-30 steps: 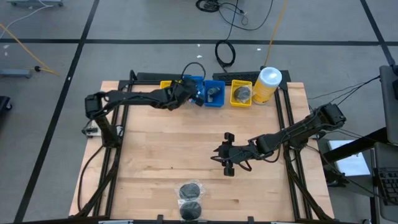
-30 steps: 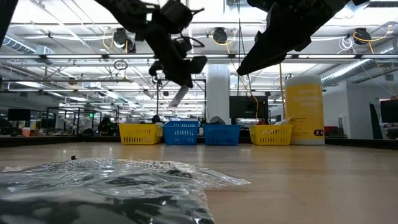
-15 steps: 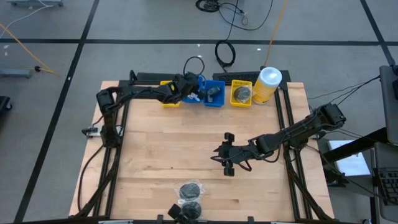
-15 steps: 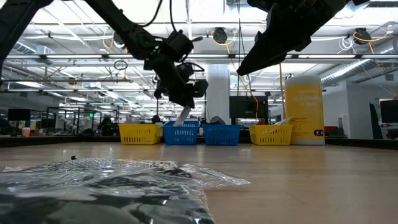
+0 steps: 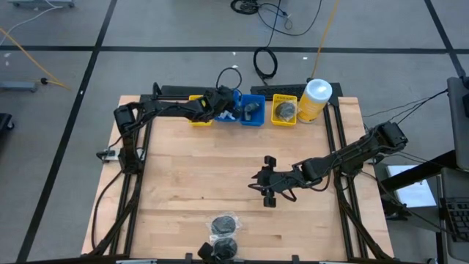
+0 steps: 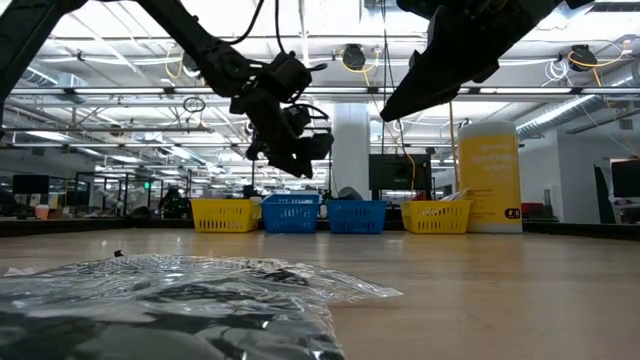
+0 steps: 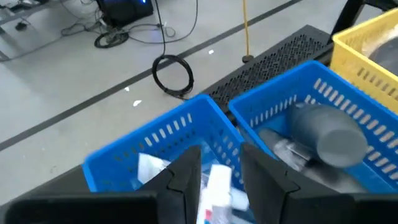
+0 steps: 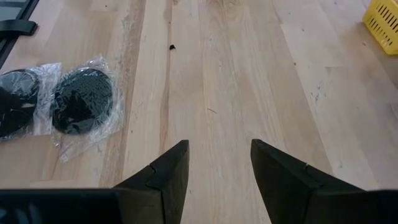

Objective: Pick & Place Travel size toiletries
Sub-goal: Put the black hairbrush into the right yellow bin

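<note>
Left gripper (image 7: 221, 171) jaws parted over left blue bin (image 7: 180, 134); white tubes (image 7: 219, 186) visible in left wrist and high views. Right gripper (image 8: 219, 163) open, empty, mid-table; bagged mesh puffs (image 8: 81, 99) near edge.

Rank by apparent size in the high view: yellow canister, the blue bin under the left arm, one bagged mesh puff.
1. Yellow canister
2. Blue bin and mesh puff: unsure, since the arm covers part of the bin.
</note>
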`<state>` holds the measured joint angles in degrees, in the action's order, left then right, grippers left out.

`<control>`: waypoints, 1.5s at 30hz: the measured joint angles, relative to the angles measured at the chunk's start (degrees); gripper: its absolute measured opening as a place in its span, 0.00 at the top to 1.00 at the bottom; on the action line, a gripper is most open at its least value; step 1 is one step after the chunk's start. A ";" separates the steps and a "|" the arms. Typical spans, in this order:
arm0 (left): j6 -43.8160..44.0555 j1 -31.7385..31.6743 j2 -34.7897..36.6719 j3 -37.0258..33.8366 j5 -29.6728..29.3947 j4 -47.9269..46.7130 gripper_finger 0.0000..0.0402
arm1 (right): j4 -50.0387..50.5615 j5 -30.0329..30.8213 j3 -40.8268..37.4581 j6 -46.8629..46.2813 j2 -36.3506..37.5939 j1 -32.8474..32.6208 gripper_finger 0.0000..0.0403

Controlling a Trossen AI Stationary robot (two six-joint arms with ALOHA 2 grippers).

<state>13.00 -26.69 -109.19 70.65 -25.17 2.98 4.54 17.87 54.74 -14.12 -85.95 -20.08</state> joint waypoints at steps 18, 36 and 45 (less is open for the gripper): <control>-0.89 14.38 12.40 0.04 8.52 -26.36 0.72 | 0.06 -0.19 0.00 -0.18 0.00 -0.15 0.59; 7.73 44.38 18.08 0.03 15.23 -37.35 0.72 | -7.62 -10.26 -0.01 -1.30 -3.89 -0.30 0.59; 15.39 53.78 11.98 0.01 14.98 -36.81 0.72 | -13.95 -12.06 -0.02 1.76 -10.15 -1.08 0.59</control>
<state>28.39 27.09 -97.20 70.66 -10.18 -33.83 -9.42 5.81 54.72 -12.36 -96.10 -21.16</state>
